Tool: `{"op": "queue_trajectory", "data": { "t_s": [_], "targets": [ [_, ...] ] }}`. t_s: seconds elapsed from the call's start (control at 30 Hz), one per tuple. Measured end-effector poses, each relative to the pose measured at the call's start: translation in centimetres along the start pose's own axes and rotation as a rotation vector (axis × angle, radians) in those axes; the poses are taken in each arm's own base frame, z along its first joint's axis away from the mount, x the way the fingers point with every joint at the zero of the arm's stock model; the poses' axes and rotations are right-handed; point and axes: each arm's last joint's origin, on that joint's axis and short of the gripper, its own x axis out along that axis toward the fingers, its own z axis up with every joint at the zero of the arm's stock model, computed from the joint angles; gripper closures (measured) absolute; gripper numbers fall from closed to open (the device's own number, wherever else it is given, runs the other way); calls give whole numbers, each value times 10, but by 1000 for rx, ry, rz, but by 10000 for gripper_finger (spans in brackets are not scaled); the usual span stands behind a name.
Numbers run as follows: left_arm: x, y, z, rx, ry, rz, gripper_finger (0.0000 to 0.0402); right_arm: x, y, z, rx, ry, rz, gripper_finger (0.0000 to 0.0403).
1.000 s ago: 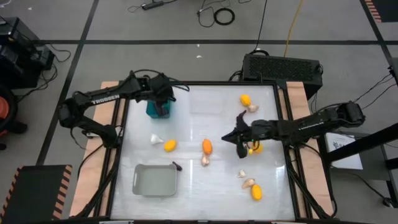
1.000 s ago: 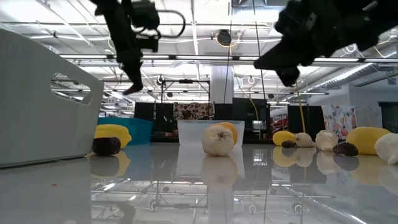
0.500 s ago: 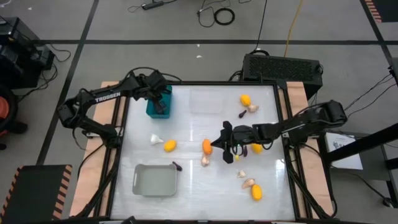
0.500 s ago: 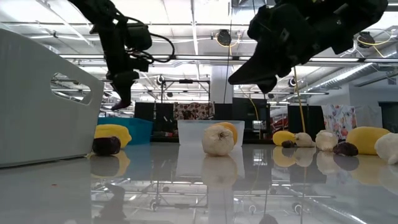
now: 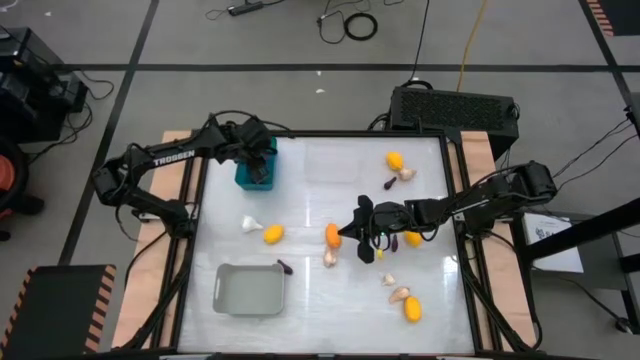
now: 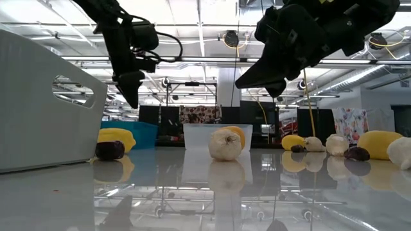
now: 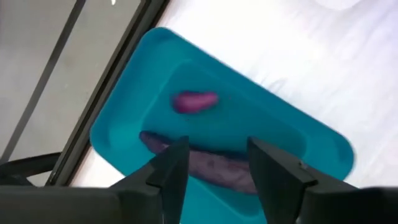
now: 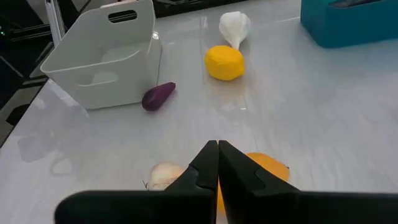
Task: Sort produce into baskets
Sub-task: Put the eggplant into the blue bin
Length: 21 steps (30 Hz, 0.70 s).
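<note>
The teal basket [image 5: 254,172] stands at the table's far left, and my left gripper [image 7: 217,163] hangs open right over it. Two purple eggplant pieces lie inside, one long [image 7: 214,167] and one short [image 7: 194,101]. At the table's middle my right gripper [image 5: 349,232] is shut and held above the table [image 6: 241,82]. It sits just right of an orange piece [image 5: 333,235], with a garlic bulb [image 5: 329,258] nearby. The pale grey basket [image 5: 250,290] stands near left, the clear basket [image 5: 332,163] at the far middle.
A yellow piece [image 5: 272,234] and a garlic bulb [image 5: 252,224] lie left of centre, and an eggplant [image 5: 284,267] rests beside the grey basket. More produce lies far right [image 5: 396,160] and near right [image 5: 411,308]. A black box [image 5: 455,108] stands beyond the far edge.
My right gripper has moved toward the table's left and a little down, ending beside the orange piece, still shut. My left gripper has sunk a little over the teal basket and opened.
</note>
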Motion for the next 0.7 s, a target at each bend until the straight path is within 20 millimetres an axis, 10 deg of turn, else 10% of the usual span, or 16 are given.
{"op": "queue_trajectory", "data": {
  "t_s": [0.4, 0.7],
  "targets": [
    [-7, -31, 8, 88, -90, -152, 231, -6, -10, 0, 13, 57, -47, 399],
    [-20, -75, 10, 169, -146, -335, 230, -52, -44, 12, 98, 151, -198, 399]
  ]
}}
